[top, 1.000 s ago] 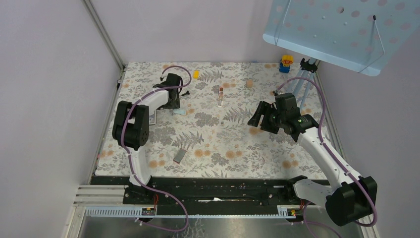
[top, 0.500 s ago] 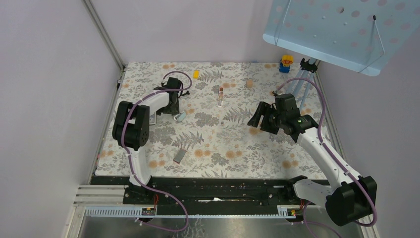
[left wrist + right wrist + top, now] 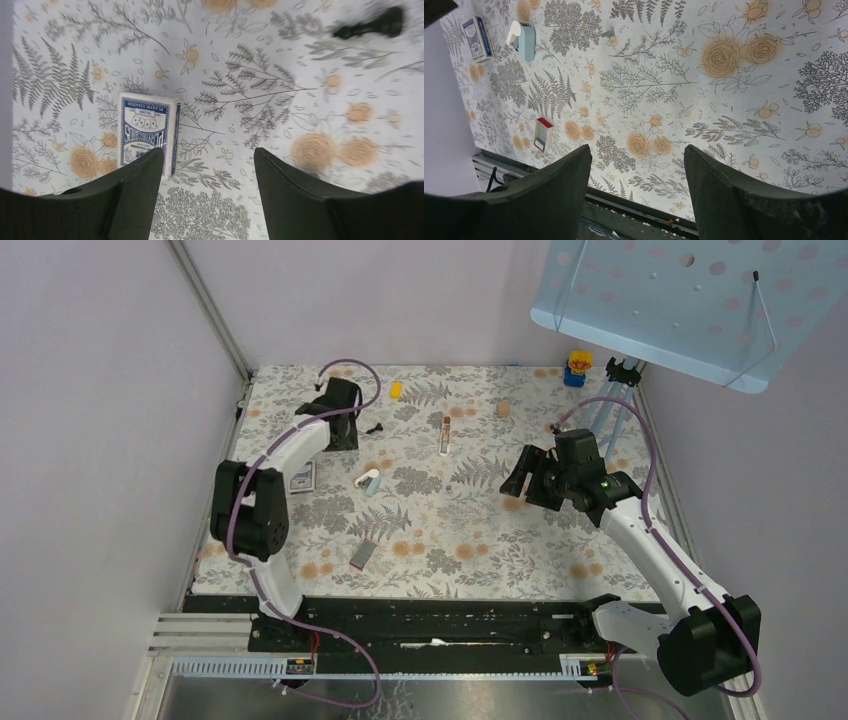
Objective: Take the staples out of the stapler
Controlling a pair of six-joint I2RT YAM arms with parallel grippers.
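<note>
The light-blue and white stapler (image 3: 370, 481) lies on the flowered tablecloth, left of centre. It also shows in the right wrist view (image 3: 524, 37) at the top left. My left gripper (image 3: 343, 438) is open and empty. It hangs beyond and to the left of the stapler, apart from it. In the left wrist view (image 3: 207, 200) only cloth lies between its fingers, and the stapler is out of that view. My right gripper (image 3: 520, 478) is open and empty, well to the right of the stapler; its own view (image 3: 636, 195) shows nothing between its fingers.
A blue playing-card box (image 3: 300, 476) (image 3: 147, 135) lies left of the stapler. A small black piece (image 3: 374, 428) (image 3: 370, 27) lies beyond it. A small red and white box (image 3: 363, 554) (image 3: 543, 135) lies nearer the front edge. A brown tube (image 3: 446, 433) lies mid-table.
My left gripper has risen almost straight up, away from the stapler. The stapler now lies free, shifted slightly nearer and to the right. The right arm has not moved.
</note>
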